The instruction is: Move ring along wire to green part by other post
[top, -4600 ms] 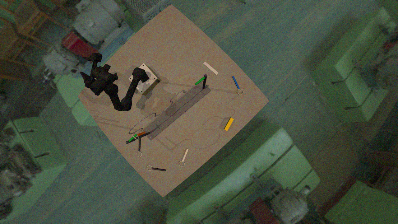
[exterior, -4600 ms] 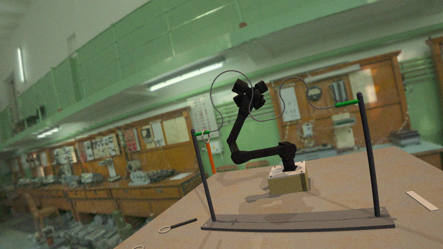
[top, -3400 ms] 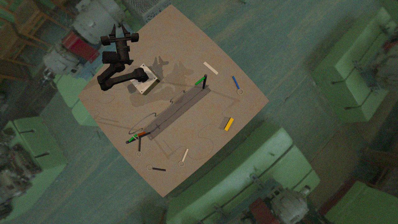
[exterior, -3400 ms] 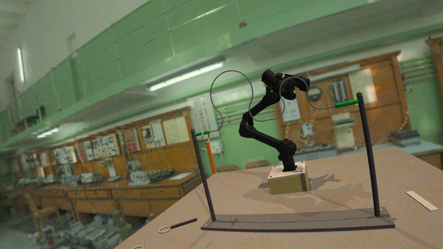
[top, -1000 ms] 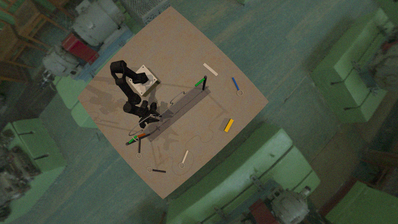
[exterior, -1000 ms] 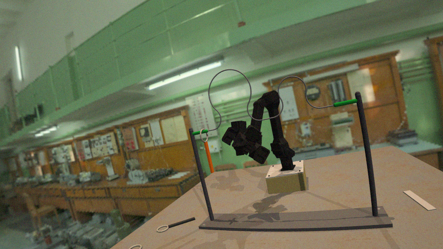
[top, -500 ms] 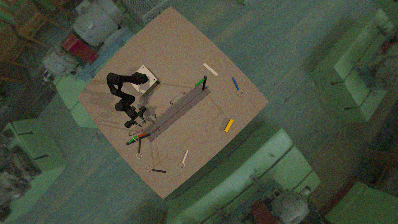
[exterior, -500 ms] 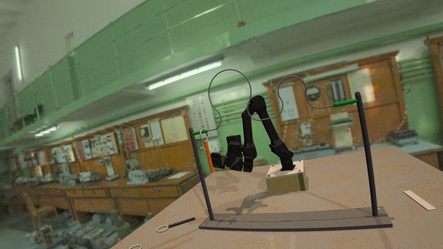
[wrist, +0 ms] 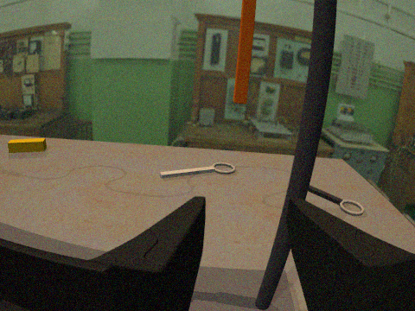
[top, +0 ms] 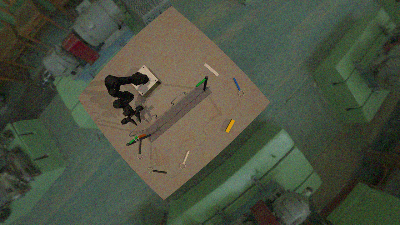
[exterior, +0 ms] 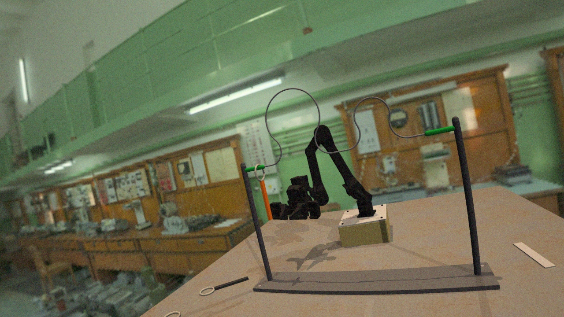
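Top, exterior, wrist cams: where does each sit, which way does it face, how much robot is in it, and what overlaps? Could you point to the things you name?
Top: above the table (top: 173, 30), looking down; whole arm and the gripper (top: 137, 124) show.
Exterior: off the side across the wire from the arm, facing the base box (exterior: 361, 233) through the wire; arm shows, gripper low behind the orange handle (top: 142, 136) (exterior: 266, 200) (wrist: 245, 56).
Wrist: on the arm's end, looking out past both fingers over the table; only the fingers show.
Shared: top and wrist both see the yellow block (top: 230, 125) (wrist: 27, 145).

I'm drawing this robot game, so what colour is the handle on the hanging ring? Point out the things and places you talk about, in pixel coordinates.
The handle (top: 142, 136) (exterior: 265, 199) (wrist: 245, 56) is orange; the wrist view shows it best.
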